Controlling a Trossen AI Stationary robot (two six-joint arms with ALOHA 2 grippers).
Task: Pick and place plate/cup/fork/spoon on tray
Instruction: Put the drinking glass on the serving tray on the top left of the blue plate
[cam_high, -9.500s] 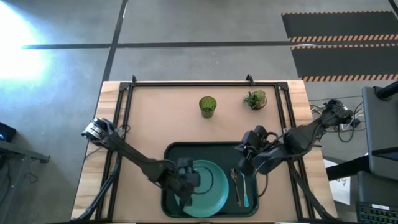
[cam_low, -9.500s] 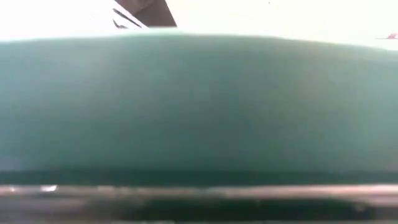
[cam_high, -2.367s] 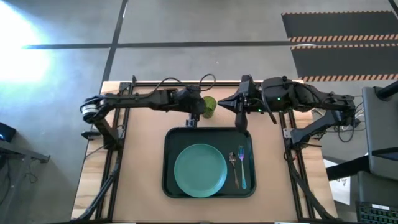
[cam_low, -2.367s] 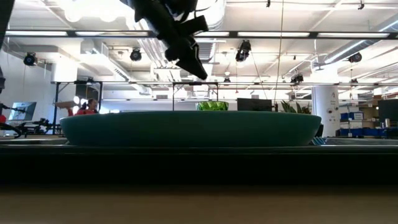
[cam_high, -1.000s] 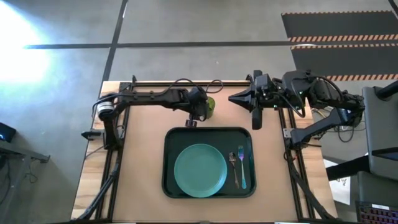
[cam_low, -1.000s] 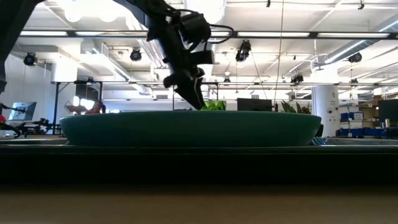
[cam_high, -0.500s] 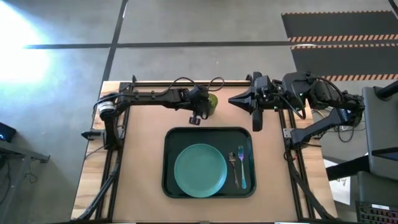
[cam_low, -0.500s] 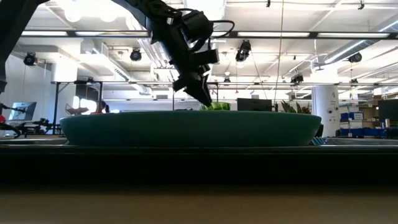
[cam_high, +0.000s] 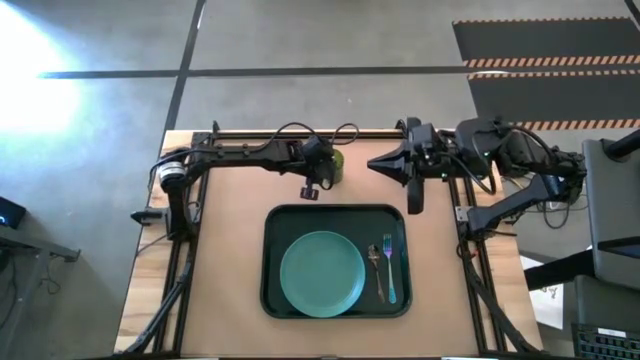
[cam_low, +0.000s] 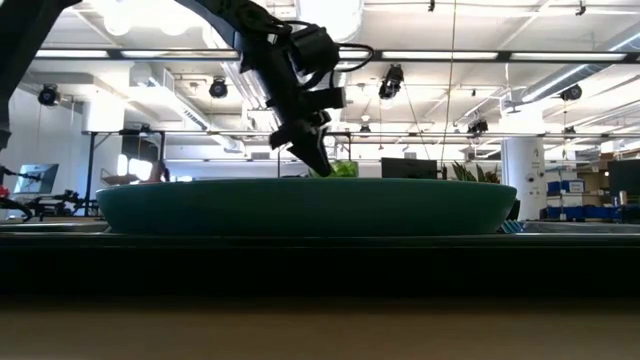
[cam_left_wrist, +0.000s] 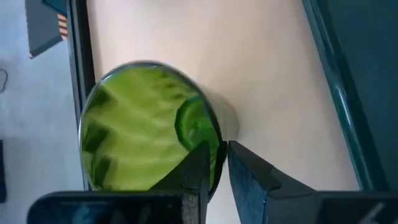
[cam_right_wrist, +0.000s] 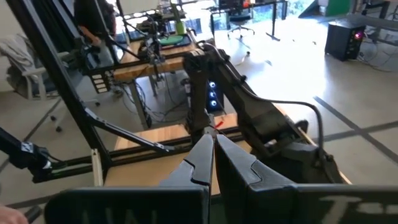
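left gripper (cam_high: 322, 178) is right at the cup (cam_high: 335, 165) at the far side of the table (cam_high: 230, 240), just beyond the tray's far rim, and the wrist view tells the story: one finger (cam_left_wrist: 198, 171) sits inside the cup's (cam_left_wrist: 146, 127) mouth, the other outside, jaws drawn to a narrow gap with the wall between them. whether they're truly biting down on that wall or just about to, i can't say for sure, but it looks like a rim pinch, a sensible choice for a round translucent tumbler that would be awkward to span across its full width. the cup stands upright on the wood, not on the tray (cam_high: 275, 225), so this is the last item out. on the tray, the plate (cam_high: 322, 275) lies flat toward the left-centre, and the fork (cam_high: 388, 268) and spoon (cam_high: 377, 272) lie side by side in the strip to its right, lengthwise, leaving bare tray along the far edge. in the low view the left gripper (cam_low: 318, 160) angles down behind the plate (cam_low: 300, 205), with a bit of green showing just beside its tip. right gripper (cam_high: 412, 195) waits over the far right of the table, fingers pressed together on nothing, parked well clear so the left arm has a free path to the tray.
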